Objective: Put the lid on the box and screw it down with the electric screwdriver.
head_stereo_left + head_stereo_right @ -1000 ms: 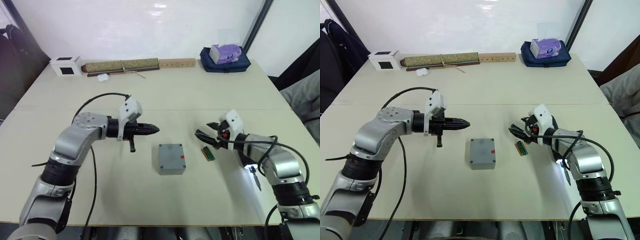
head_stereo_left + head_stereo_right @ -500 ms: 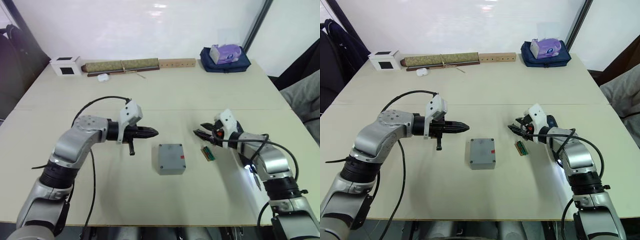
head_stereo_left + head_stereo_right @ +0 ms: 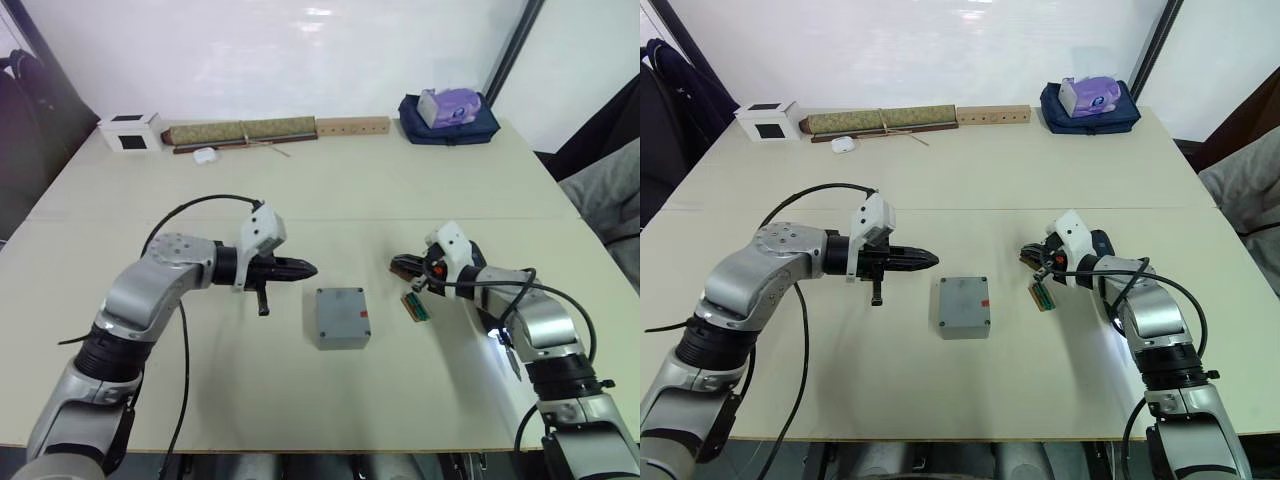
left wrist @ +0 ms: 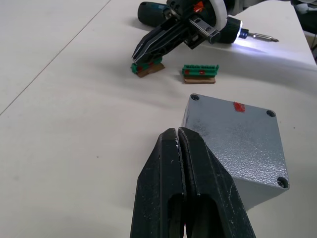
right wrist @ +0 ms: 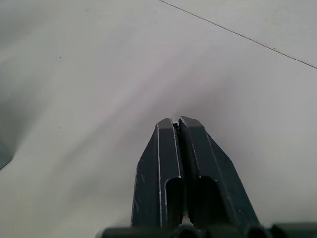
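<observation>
Jaws of the left gripper (image 3: 306, 268) are pressed together with nothing between them; it hovers over the table (image 3: 300, 400), pointing toward the robot's right, near the far-left corner of the box.

Centre: the box (image 3: 343, 340) sits on the table between the two grippers, with the lid (image 4: 233, 131) already lying flush on it. A screw hole shows in each corner of the lid. A small red mark sits near one edge; no lettering on it can be read.

Right of the box: two small green parts (image 4: 200, 71) lie on the table, a little apart.

Right gripper (image 4: 136, 53): its fingers are closed, and in the left wrist view the tips meet the top of the farther green part. Whether that part is actually pinched cannot be told.

The electric screwdriver (image 4: 149, 10) lies on the table just behind the right gripper, under the right forearm. Its lamp is lit, and the bright bit points toward the near-right table edge.

Far edge, from the left: a white cube (image 3: 132, 131) with a black square, a rolled mat (image 3: 240, 131), a wooden strip (image 3: 352, 126) and a purple tissue pack (image 3: 450, 104) on a dark blue bag. No brand name is legible.

Change over the last second: the right fingers, then spread, have closed and drawn closer to the green parts. The left gripper and the box stand nearly as before.
</observation>
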You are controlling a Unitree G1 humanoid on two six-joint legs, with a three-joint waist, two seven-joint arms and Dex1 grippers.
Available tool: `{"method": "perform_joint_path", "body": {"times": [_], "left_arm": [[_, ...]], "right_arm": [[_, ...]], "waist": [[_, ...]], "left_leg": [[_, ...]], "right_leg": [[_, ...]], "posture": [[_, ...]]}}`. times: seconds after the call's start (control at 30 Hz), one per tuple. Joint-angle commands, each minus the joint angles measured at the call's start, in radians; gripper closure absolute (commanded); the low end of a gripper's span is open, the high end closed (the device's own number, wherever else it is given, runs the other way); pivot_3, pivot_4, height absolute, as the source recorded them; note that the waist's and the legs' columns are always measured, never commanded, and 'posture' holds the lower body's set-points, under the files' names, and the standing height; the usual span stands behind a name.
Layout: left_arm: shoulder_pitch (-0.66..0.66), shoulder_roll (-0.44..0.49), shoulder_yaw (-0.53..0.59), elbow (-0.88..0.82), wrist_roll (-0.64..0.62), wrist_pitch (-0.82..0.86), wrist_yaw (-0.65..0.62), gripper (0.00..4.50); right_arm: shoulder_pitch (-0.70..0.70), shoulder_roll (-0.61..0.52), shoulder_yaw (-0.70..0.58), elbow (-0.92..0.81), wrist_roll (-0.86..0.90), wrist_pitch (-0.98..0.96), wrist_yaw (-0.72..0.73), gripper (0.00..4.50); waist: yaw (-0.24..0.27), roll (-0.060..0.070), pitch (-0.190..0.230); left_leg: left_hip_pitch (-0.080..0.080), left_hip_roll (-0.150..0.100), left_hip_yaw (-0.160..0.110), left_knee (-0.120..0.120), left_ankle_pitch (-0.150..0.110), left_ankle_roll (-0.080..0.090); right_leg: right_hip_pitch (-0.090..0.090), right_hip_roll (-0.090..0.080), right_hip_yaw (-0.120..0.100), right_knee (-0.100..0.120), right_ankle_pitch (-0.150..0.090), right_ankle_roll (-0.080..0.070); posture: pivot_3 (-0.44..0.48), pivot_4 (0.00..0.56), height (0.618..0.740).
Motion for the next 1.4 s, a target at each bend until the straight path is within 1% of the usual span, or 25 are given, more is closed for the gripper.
{"method": "perform_joint_path", "body": {"times": [0.03, 0.17, 0.33, 0.5, 0.57, 0.67, 0.77, 0.87, 0.97, 1.2, 1.4], "left_arm": [[-0.002, 0.003, 0.012, -0.03, -0.013, -0.008, 0.004, 4.5], [-0.009, -0.001, 0.009, -0.019, -0.009, -0.014, 0.003, 4.5], [-0.013, -0.006, 0.012, -0.015, -0.011, -0.014, 0.004, 4.5], [-0.004, 0.005, 0.013, -0.021, -0.019, -0.014, -0.014, 4.5], [0.011, 0.028, 0.016, -0.047, -0.035, 0.0, -0.041, 4.5], [0.033, 0.071, 0.018, -0.078, -0.053, 0.007, -0.076, 4.5], [0.057, 0.1, 0.015, -0.09, -0.06, 0.005, -0.095, 4.5], [0.07, 0.105, 0.023, -0.102, -0.071, 0.006, -0.087, 4.5], [0.068, 0.097, 0.028, -0.107, -0.088, 0.017, -0.081, 4.5], [0.056, 0.082, 0.017, -0.092, -0.089, 0.01, -0.073, 4.5], [0.05, 0.07, 0.006, -0.074, -0.077, -0.006, -0.067, 4.5]], "right_arm": [[-0.002, 0.004, -0.017, -0.017, -0.004, -0.018, -0.005, 4.44], [-0.011, 0.009, -0.032, -0.024, 0.002, -0.025, -0.01, 4.44], [-0.027, -0.015, -0.034, -0.066, -0.01, -0.024, -0.011, 4.44], [-0.056, -0.011, -0.079, -0.119, 0.027, 0.004, -0.031, 4.44], [-0.057, -0.016, -0.105, -0.2, 0.06, 0.042, -0.035, 4.44], [0.026, -0.035, -0.096, -0.391, 0.136, 0.136, -0.002, 4.44], [0.093, -0.027, -0.118, -0.523, 0.206, 0.201, -0.017, 4.44], [0.149, -0.031, -0.121, -0.626, 0.255, 0.268, -0.04, 4.44], [0.17, -0.032, -0.104, -0.686, 0.287, 0.317, -0.061, 4.44], [0.18, -0.034, -0.074, -0.707, 0.292, 0.332, -0.082, 4.44], [0.195, -0.032, -0.018, -0.658, 0.234, 0.292, -0.095, 4.44]], "waist": [[0.001, 0.0, 0.0], [0.001, 0.0, 0.0], [0.001, 0.0, 0.0], [0.0, 0.0, 0.0], [0.0, 0.0, 0.0], [0.0, 0.0, 0.0], [0.003, 0.0, 0.0], [0.003, 0.0, 0.0], [0.002, 0.0, 0.0], [0.001, 0.0, 0.0], [0.001, 0.0, 0.0]], "left_leg": [[0.0, 0.0, 0.0, 0.0, 0.0, 0.0], [0.0, 0.0, 0.0, 0.0, 0.0, 0.0], [0.0, 0.0, 0.0, 0.0, 0.0, 0.0], [0.0, 0.0, 0.0, 0.0, 0.0, 0.0], [0.0, 0.0, 0.0, 0.0, 0.0, 0.0], [0.0, 0.001, 0.0, 0.0, 0.0, 0.0], [0.0, 0.002, -0.003, 0.0, 0.0, 0.0], [0.0, 0.001, -0.002, 0.0, 0.0, 0.0], [0.0, 0.001, -0.002, 0.0, 0.0, 0.0], [0.0, 0.0, -0.002, 0.0, 0.0, 0.0], [0.0, 0.0, -0.002, 0.0, 0.0, 0.0]], "right_leg": [[0.0, 0.0, 0.0, 0.0, 0.0, 0.0], [0.0, 0.0, 0.0, 0.0, 0.0, 0.0], [0.0, 0.0, 0.0, 0.0, 0.0, 0.0], [0.0, 0.0, 0.0, 0.0, 0.0, 0.0], [0.0, 0.0, 0.0, 0.0, 0.0, 0.0], [0.0, 0.0, 0.0, 0.0, 0.0, 0.0], [0.001, 0.0, -0.001, 0.0, 0.0, -0.001], [0.001, -0.001, -0.001, 0.0, 0.0, 0.0], [0.001, 0.0, -0.001, 0.0, 0.0, 0.0], [0.001, 0.0, -0.001, 0.0, 0.0, 0.0], [0.001, 0.0, -0.001, 0.0, 0.0, 0.0]], "posture": [[0.0, 0.15, 0.74], [0.0, 0.15, 0.74], [0.0, 0.15, 0.74], [0.0, 0.15, 0.74], [0.0, 0.15, 0.74], [0.0, 0.15, 0.74], [0.0, 0.15, 0.74], [0.0, 0.15, 0.74], [0.0, 0.15, 0.74], [0.0, 0.15, 0.74], [0.0, 0.15, 0.74]]}}
